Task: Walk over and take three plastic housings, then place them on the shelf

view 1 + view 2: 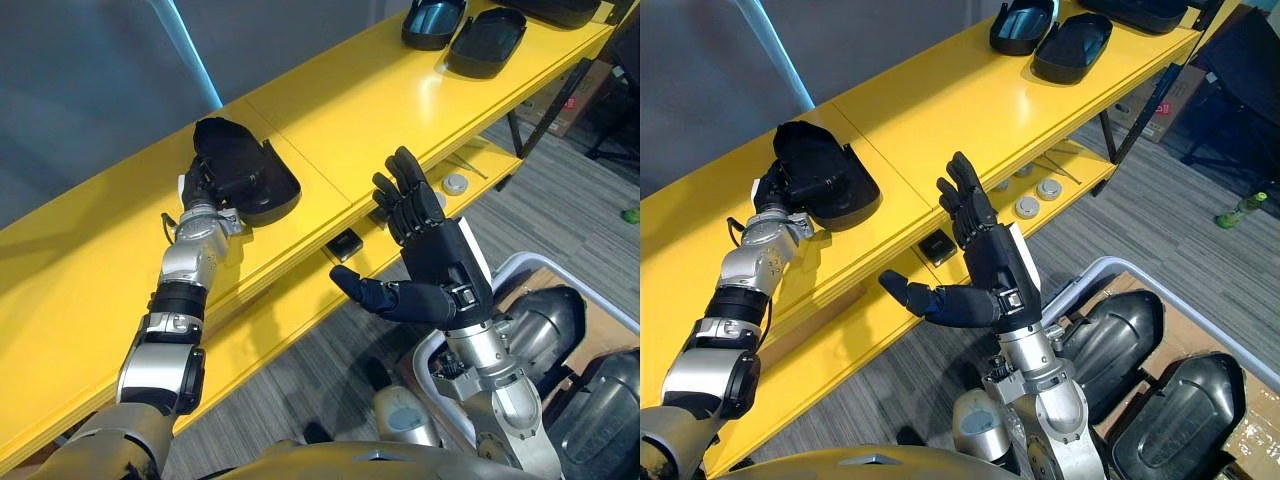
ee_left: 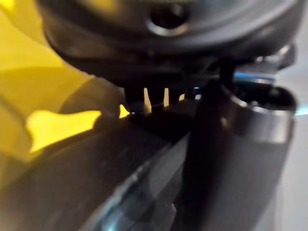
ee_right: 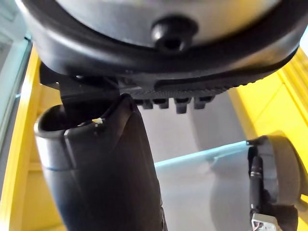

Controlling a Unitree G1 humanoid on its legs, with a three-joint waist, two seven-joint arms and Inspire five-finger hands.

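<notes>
A black plastic housing (image 1: 248, 170) lies hollow side up on the top board of the yellow shelf (image 1: 400, 110). My left hand (image 1: 200, 183) is at its near end, fingers spread; the left wrist view presses close against the dark housing (image 2: 96, 183). My right hand (image 1: 985, 262) is raised in front of the shelf, open, fingers straight and thumb spread, holding nothing. Three more black housings (image 1: 1020, 25) (image 1: 1072, 45) rest at the far right end of the top board. Further housings (image 1: 1120, 335) lie in a white-rimmed bin (image 1: 1095, 272) at lower right.
The lower shelf board carries a small black box (image 1: 937, 245) and four round grey discs (image 1: 1027, 207). A cardboard box (image 1: 1165, 95) stands behind the shelf leg. A green bottle (image 1: 1240, 208) lies on the grey carpet at right.
</notes>
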